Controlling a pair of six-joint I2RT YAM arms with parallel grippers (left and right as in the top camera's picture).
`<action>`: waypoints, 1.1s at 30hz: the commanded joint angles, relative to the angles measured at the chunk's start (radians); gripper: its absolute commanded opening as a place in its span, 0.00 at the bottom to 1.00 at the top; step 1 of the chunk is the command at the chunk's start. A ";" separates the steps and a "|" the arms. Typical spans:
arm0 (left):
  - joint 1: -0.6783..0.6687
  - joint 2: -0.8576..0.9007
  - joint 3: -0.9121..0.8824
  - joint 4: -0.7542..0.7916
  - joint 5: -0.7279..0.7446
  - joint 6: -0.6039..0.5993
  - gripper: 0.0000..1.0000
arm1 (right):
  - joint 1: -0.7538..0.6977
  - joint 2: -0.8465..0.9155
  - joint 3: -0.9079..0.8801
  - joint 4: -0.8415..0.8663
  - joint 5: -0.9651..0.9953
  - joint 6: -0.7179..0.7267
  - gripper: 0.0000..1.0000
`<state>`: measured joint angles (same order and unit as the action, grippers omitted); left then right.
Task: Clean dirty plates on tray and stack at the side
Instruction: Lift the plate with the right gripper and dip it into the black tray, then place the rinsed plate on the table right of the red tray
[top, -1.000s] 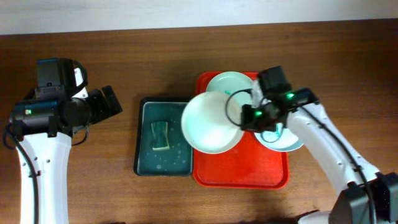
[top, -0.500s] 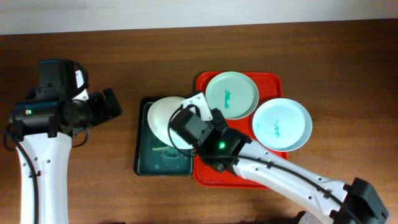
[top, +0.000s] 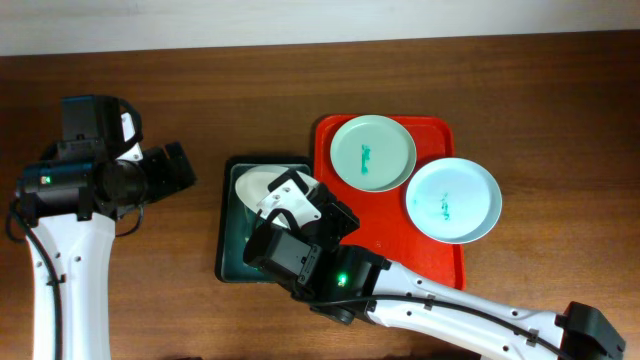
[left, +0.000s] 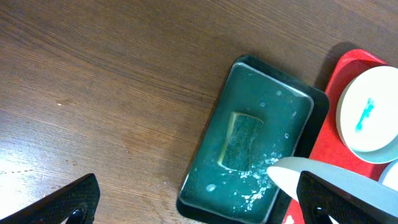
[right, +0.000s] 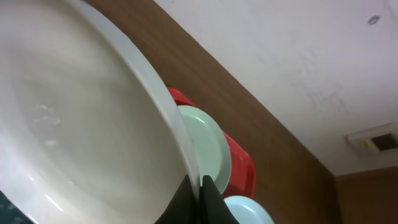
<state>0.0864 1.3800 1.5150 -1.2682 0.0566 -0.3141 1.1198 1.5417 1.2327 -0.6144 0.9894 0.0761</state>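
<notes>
Rim of the white plate (right: 74, 124) is pinched tight in my right gripper (right: 200, 190), held tilted over the dark sponge tray (top: 228, 250) just left of the red tray (top: 390, 250). The mint plate (top: 372, 152) and pale plate (top: 453, 199), both smeared teal, sit on the red tray's far half. My left gripper (top: 180, 167) hangs well left of it, fingers apart.

My left arm (top: 62, 260) and right arm (top: 450, 305) are white curved shells with black joints, thin black cables and small green lights; my left gripper (top: 183, 165) is black.
</notes>
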 joint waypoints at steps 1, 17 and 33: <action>0.003 -0.006 0.009 0.000 0.008 0.002 0.99 | 0.007 -0.024 0.030 0.005 0.040 -0.047 0.04; 0.004 -0.006 0.009 -0.001 0.008 0.002 0.99 | 0.004 -0.024 0.029 0.004 0.008 -0.014 0.04; 0.004 -0.006 0.009 -0.001 0.008 0.002 0.99 | -1.354 -0.248 0.134 -0.481 -0.963 0.447 0.04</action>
<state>0.0864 1.3800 1.5150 -1.2701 0.0566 -0.3141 -0.0025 1.2560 1.3685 -1.0679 0.0429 0.5758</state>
